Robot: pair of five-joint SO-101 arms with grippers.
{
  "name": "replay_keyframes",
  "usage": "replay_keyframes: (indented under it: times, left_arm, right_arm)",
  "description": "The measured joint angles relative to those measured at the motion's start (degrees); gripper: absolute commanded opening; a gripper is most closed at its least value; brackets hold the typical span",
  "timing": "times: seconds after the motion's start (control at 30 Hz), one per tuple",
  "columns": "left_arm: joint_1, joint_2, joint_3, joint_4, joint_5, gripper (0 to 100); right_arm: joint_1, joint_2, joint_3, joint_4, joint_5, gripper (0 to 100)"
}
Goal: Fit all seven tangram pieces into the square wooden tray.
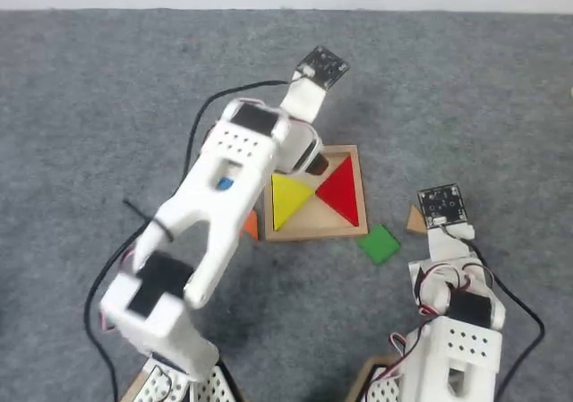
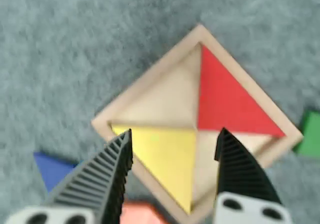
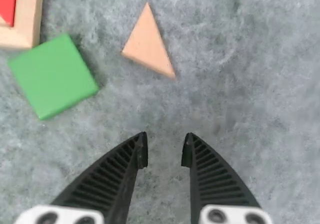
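The square wooden tray (image 1: 309, 233) lies mid-table with a yellow triangle (image 1: 288, 198) and a red triangle (image 1: 342, 192) set in it. My left gripper (image 2: 174, 144) hangs open over the tray (image 2: 150, 77), above the yellow triangle (image 2: 165, 154) and beside the red one (image 2: 225, 104), holding nothing. A green square (image 1: 380, 243) and a small tan triangle (image 1: 414, 220) lie on the carpet to the right of the tray. My right gripper (image 3: 165, 146) is open and empty just short of the green square (image 3: 52, 77) and tan triangle (image 3: 148, 44).
An orange piece (image 1: 252, 226) lies against the tray's left front corner, and a blue piece (image 2: 52, 166) sits on the carpet near it. The left arm (image 1: 215, 214) stretches over the tray's left side. Grey carpet covers the table.
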Motion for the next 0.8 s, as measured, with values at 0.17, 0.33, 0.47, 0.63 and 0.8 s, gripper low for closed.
replay_keyframes:
  times: [0.17,0.33,0.47,0.63,0.8]
  left_arm:
    - [0.0,-14.9,15.8,-0.1,0.4,26]
    - [-4.0,-27.6,31.8,-0.1,2.9,26]
    - [-12.4,-32.9,39.9,-0.1,3.5,26]
    - [-23.0,-37.4,51.3,-6.4,3.6,26]
    - [-27.3,-41.8,56.8,-12.0,2.4,26]
  right_arm:
    - [-6.1,2.7,-8.4,3.0,0.0,13.4]
    - [-15.3,16.7,-22.1,4.7,0.0,14.3]
    - [-24.3,33.7,-35.6,6.6,0.2,23.2]
    - [-32.4,55.9,-49.9,7.2,1.0,30.3]
    - [-36.7,72.0,-59.8,5.6,4.1,31.0]
